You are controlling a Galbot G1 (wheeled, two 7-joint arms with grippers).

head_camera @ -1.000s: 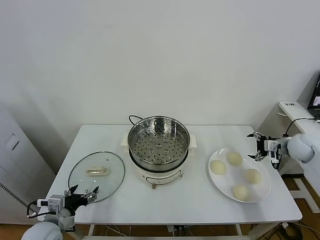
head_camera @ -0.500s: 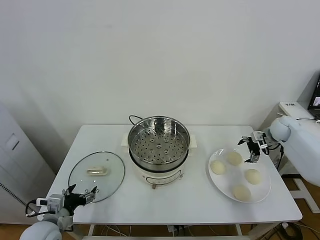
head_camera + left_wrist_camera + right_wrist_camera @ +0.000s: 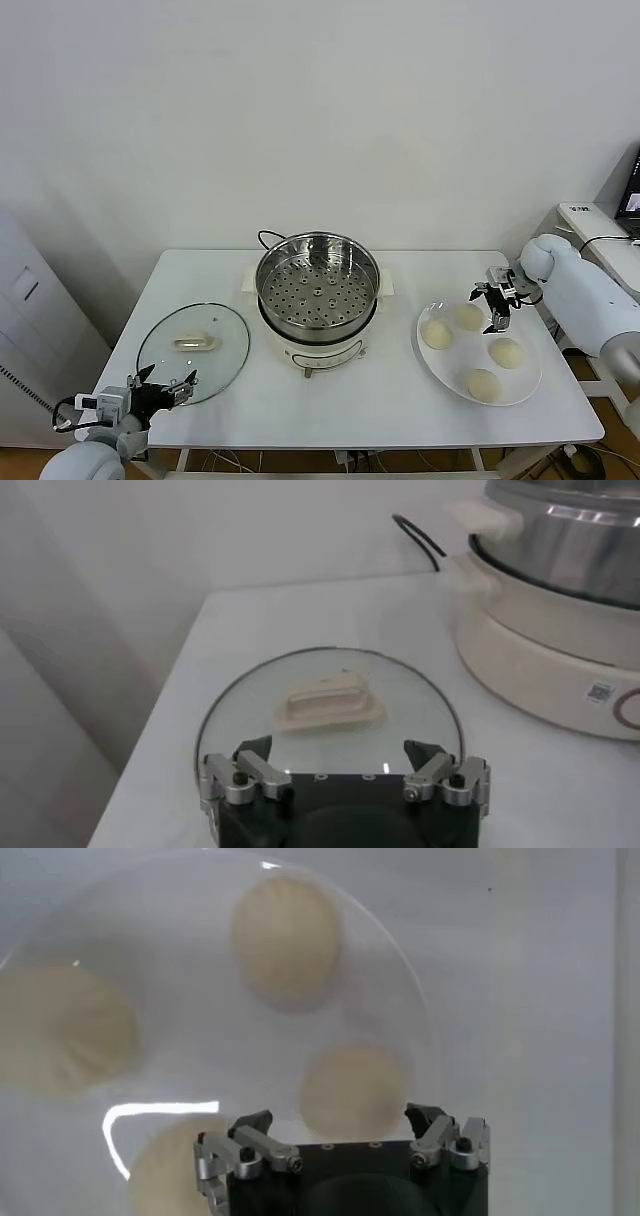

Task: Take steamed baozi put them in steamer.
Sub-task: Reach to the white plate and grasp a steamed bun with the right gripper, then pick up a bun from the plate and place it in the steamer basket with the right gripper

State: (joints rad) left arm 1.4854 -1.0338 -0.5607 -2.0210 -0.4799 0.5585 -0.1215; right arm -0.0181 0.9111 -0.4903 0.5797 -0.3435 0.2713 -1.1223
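Several cream-white baozi (image 3: 468, 316) lie on a white plate (image 3: 430, 366) at the table's right. The steel steamer (image 3: 317, 295) with its perforated tray stands mid-table and holds nothing. My right gripper (image 3: 493, 305) hovers open over the plate's far side, just right of the farthest baozi. In the right wrist view a baozi (image 3: 355, 1090) shows between the open right gripper (image 3: 340, 1118), with others (image 3: 285, 940) around it on the plate (image 3: 200, 1048). My left gripper (image 3: 160, 388) waits open at the front left corner, by the lid's near rim.
A glass lid (image 3: 193, 350) with a cream handle lies flat left of the steamer; the left wrist view shows this lid (image 3: 330, 705) and the steamer's white base (image 3: 560, 650). The black cord (image 3: 268, 238) runs behind the steamer. A white side table (image 3: 600, 225) stands at far right.
My right gripper has come down and turned, moving only slightly leftward, to just above the plate. The left arm has not moved.
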